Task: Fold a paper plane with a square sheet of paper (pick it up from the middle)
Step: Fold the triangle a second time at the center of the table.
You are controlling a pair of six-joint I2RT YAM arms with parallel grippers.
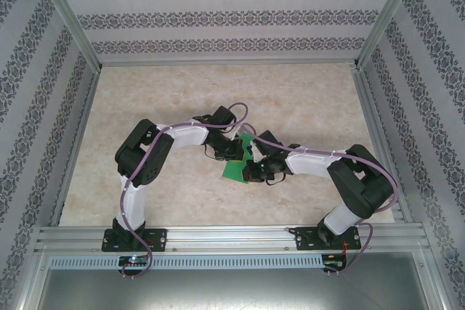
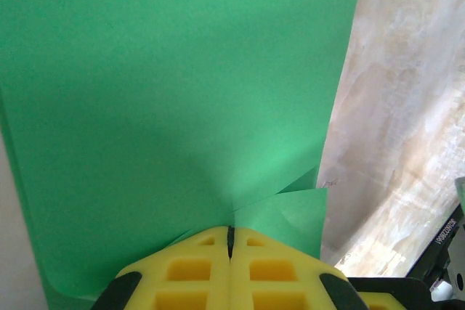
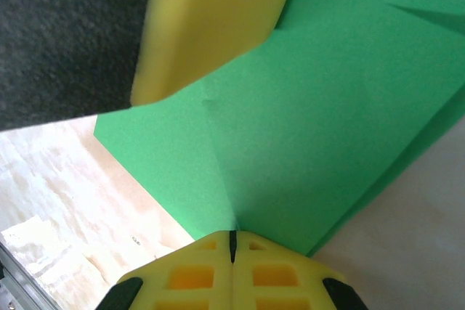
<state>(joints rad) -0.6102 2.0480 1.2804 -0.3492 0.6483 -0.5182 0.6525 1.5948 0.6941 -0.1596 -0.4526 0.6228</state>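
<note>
- both arms meet over mid-table (image 1: 305,99), with the paper (image 1: 234,170) stretched between them and seemingly lifted off the surface.
- left claw (image 2: 230,236) is pinched tight on one edge of the paper, and a small flap buckles right at its tips.
- right claw (image 3: 232,239) is clamped on another edge, and a faint crease runs up from its tips.
- this looks like an early fold: there's no dart shape yet.
- next, i'd say: swing one edge over onto the other with both pinches firm, then press the crease flat.

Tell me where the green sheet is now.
In the top view the green sheet is near the centre of the table, between the wrists, with the left gripper and right gripper each shut on it.
</note>
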